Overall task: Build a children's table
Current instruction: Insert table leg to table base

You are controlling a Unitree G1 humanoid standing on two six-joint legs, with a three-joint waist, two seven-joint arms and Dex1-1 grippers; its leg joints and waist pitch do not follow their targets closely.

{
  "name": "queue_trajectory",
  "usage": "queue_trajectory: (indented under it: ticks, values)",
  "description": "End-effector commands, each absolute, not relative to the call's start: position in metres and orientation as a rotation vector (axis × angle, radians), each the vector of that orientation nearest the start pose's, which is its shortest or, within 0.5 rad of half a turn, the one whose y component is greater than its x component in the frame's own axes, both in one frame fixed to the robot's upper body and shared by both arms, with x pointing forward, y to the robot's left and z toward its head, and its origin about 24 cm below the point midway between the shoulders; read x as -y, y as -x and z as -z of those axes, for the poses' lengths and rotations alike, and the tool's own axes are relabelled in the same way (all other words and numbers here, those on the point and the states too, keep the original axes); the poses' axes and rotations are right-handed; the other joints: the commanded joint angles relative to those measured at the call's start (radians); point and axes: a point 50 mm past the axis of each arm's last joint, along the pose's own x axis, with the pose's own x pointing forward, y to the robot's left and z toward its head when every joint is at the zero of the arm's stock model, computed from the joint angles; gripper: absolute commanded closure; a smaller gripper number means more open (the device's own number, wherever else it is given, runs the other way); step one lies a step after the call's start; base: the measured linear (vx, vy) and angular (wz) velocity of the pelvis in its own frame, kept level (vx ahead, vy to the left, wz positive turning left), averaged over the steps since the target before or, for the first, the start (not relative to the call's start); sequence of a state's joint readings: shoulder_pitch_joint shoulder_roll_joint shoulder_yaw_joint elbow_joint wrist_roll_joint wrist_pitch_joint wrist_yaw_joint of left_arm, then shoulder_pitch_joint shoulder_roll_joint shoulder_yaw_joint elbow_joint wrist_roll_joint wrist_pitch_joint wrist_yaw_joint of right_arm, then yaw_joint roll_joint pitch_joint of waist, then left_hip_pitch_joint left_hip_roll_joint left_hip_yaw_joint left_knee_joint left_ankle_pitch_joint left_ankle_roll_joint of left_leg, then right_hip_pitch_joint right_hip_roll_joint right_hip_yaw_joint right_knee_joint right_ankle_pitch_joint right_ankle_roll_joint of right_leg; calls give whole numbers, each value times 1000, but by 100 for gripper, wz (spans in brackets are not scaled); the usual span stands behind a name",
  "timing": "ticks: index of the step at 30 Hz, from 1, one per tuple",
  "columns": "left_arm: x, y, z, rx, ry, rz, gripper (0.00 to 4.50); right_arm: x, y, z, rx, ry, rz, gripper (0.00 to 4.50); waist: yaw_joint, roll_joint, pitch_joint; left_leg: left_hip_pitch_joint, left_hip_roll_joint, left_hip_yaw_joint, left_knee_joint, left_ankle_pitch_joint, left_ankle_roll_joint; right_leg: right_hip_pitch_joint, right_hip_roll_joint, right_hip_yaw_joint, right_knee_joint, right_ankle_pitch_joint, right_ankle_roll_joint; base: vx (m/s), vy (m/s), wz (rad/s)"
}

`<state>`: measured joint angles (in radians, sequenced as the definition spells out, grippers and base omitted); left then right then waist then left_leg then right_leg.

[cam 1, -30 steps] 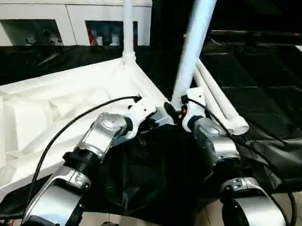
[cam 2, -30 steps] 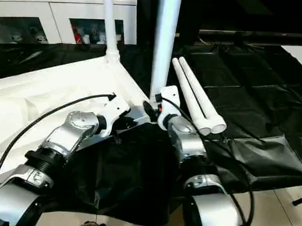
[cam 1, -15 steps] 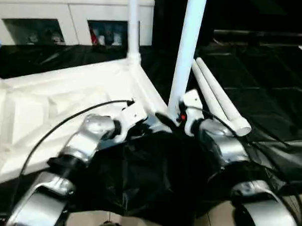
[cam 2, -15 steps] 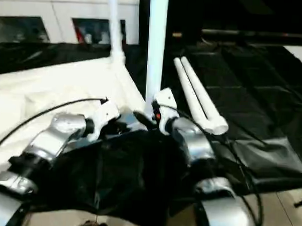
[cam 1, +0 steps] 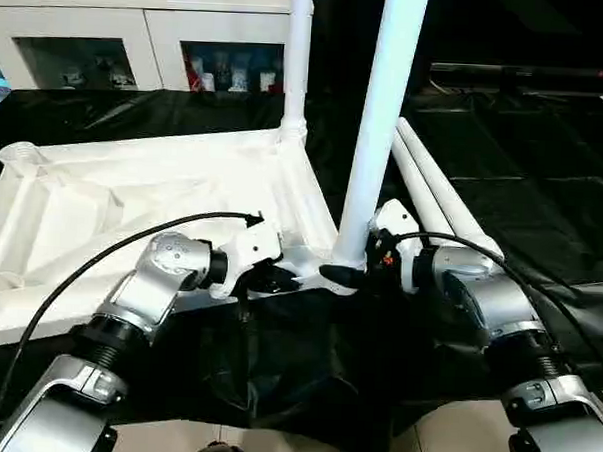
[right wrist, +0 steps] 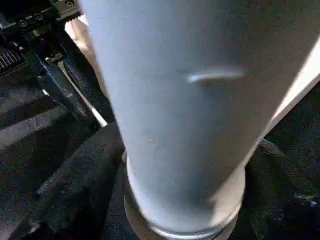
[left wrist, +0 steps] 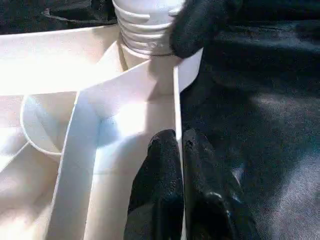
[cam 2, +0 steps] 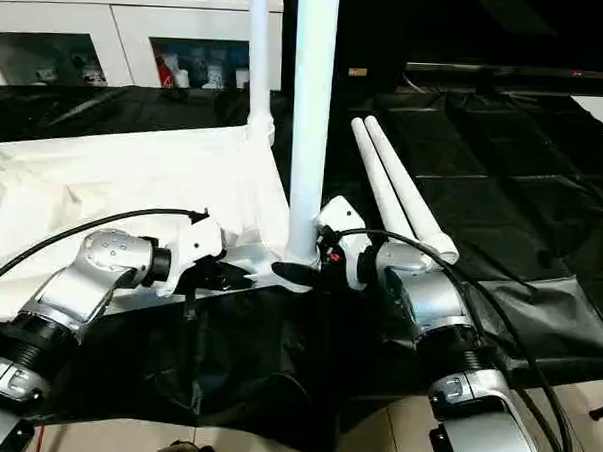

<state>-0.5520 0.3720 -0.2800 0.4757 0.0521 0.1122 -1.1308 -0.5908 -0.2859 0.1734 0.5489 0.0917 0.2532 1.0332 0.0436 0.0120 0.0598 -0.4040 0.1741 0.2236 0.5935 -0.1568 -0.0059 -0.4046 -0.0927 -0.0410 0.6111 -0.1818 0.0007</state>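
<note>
The white tabletop (cam 1: pixel 133 189) lies upside down on black cloth. One white leg (cam 1: pixel 298 56) stands upright in its far right corner. A second leg (cam 1: pixel 381 119) stands at the near right corner, its threaded end (left wrist: pixel 145 25) at the socket. My right gripper (cam 1: pixel 347 276) is closed around this leg's base, with black fingers (right wrist: pixel 70 180) on both sides of it. My left gripper (cam 1: pixel 284 280) is shut on the tabletop's thin rim wall (left wrist: pixel 177 95) just beside that corner. Two more legs (cam 1: pixel 443 197) lie side by side on the cloth to the right.
A white cabinet (cam 1: pixel 110 37) with glass doors stands behind the table. Black cloth (cam 1: pixel 305 366) hangs over the near edge below my arms. Light floor tiles (cam 1: pixel 452 443) show at the bottom right.
The camera has shifted, so more of the tabletop shows. The held leg stays upright at the near corner in my right gripper. My left gripper keeps its pinch on the rim.
</note>
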Motion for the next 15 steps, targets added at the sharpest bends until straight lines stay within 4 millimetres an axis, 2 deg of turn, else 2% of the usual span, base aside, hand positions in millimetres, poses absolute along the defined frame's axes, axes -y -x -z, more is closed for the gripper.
queue_trajectory:
  ticks: [1,5,8,10,11,12,13,15]
  values:
    - [-111,-313,-75,-258,-458,1337,450,106,-322,-64,-348,130,-1196,134,-2,-1,-73,41,61,-38,-74,-303,-11,28,-52,36,-74,-233,-230,0,0,0]
    - [-110,-321,-76,-271,-421,1237,450,99,-330,-60,-328,75,-1058,156,-5,-1,-74,39,60,-38,-73,-289,-11,28,-53,37,-71,-215,-236,0,0,0]
    - [-106,-331,-79,-265,-374,1127,450,94,-339,-56,-321,35,-907,171,-15,0,-73,41,58,-38,-73,-306,-27,24,-54,38,-75,-242,-234,0,0,0]
    - [-100,-342,-81,-275,-328,1002,450,88,-348,-50,-342,-22,-731,173,-20,2,-73,43,56,-41,-75,-320,-46,23,-53,38,-77,-267,-228,0,0,0]
    - [-100,-342,-81,-275,-328,1002,450,88,-348,-50,-342,-22,-731,174,-22,2,-73,43,55,-41,-75,-323,-46,22,-52,38,-79,-268,-226,0,0,0]
    - [-96,-346,-81,-278,-315,960,450,85,-351,-49,-348,-46,-655,175,-20,6,-75,44,56,-42,-74,-323,-48,23,-54,37,-78,-263,-224,0,0,0]
    - [-92,-350,-82,-278,-302,915,450,80,-354,-47,-355,-79,-573,175,-23,4,-75,43,54,-41,-74,-318,-47,23,-52,38,-78,-248,-224,0,0,0]
    - [-86,-354,-85,-269,-292,872,450,70,-355,-46,-354,-103,-520,175,-23,3,-77,43,52,-40,-71,-303,-40,25,-52,37,-79,-220,-224,0,0,0]
